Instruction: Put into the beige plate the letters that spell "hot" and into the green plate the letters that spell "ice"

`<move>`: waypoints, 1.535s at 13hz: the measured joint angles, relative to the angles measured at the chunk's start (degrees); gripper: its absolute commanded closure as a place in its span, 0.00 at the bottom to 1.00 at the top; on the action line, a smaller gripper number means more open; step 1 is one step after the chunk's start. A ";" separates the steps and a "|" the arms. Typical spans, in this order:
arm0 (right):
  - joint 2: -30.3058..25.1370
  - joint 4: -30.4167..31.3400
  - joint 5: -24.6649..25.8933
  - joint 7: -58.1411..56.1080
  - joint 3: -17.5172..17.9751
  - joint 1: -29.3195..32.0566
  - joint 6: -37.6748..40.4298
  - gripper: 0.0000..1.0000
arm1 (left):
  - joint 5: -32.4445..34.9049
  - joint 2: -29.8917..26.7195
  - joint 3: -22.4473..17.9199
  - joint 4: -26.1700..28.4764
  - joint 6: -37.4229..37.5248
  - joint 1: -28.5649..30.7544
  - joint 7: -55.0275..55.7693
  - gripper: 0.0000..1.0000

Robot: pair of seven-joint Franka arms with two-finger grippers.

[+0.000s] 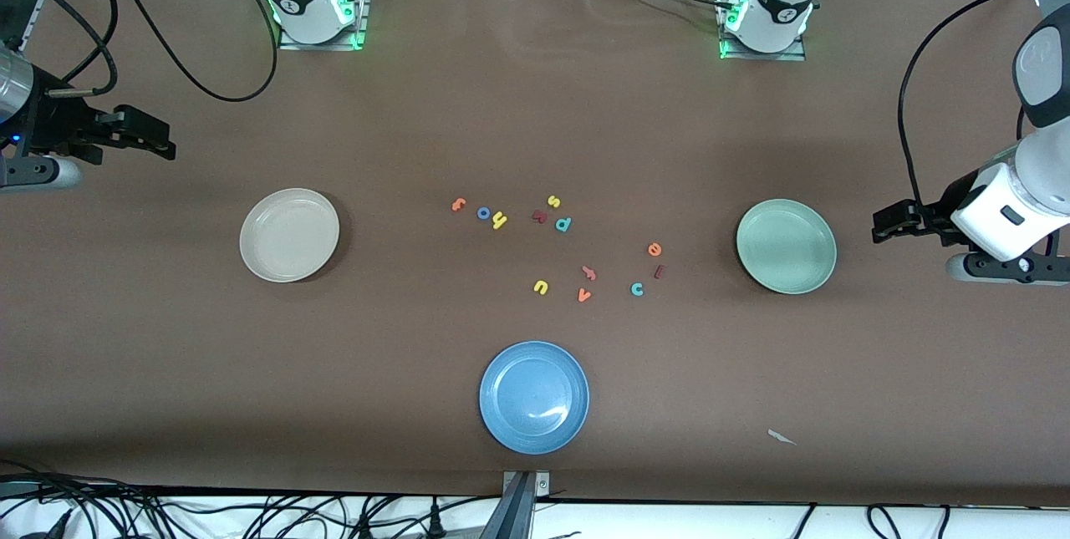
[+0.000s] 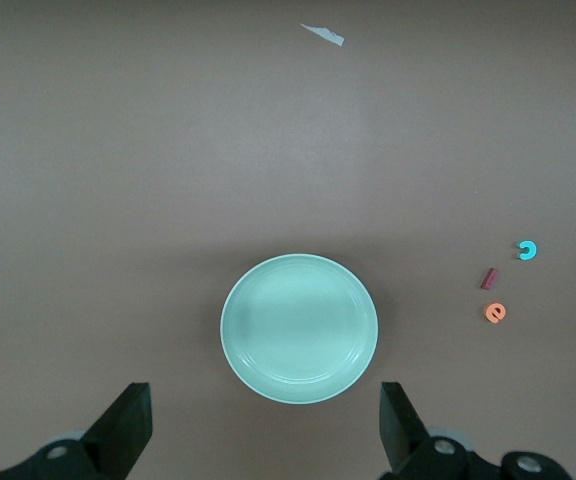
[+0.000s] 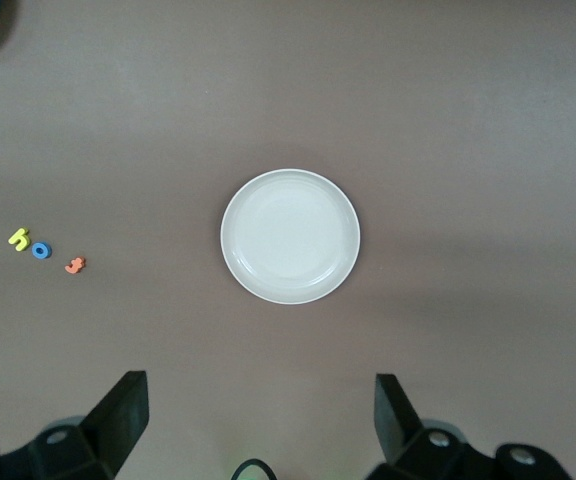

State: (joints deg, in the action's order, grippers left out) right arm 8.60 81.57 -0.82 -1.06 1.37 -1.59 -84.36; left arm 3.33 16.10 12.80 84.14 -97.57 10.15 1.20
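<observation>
The beige plate lies empty toward the right arm's end, the green plate empty toward the left arm's end. Between them, the orange t, blue o and yellow h lie in a row. The orange e, maroon i and teal c sit closer to the green plate. My right gripper hangs open beside the beige plate; my left gripper is open beside the green plate. Neither holds anything.
A blue plate lies nearest the front camera. Other letters are scattered mid-table: yellow s, dark red k, teal p, yellow u, orange v and a salmon one. A white scrap lies near the front edge.
</observation>
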 measured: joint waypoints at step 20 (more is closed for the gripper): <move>1.27 0.44 1.99 -0.09 0.10 0.68 -0.18 0.00 | 0.00 0.01 0.01 0.11 -0.48 -0.01 0.00 0.00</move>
State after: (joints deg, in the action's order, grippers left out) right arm 9.87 82.01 1.17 -1.15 1.48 -0.91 -84.54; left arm 3.33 16.10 12.81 84.25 -98.06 10.14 1.19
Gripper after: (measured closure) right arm 0.000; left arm 0.000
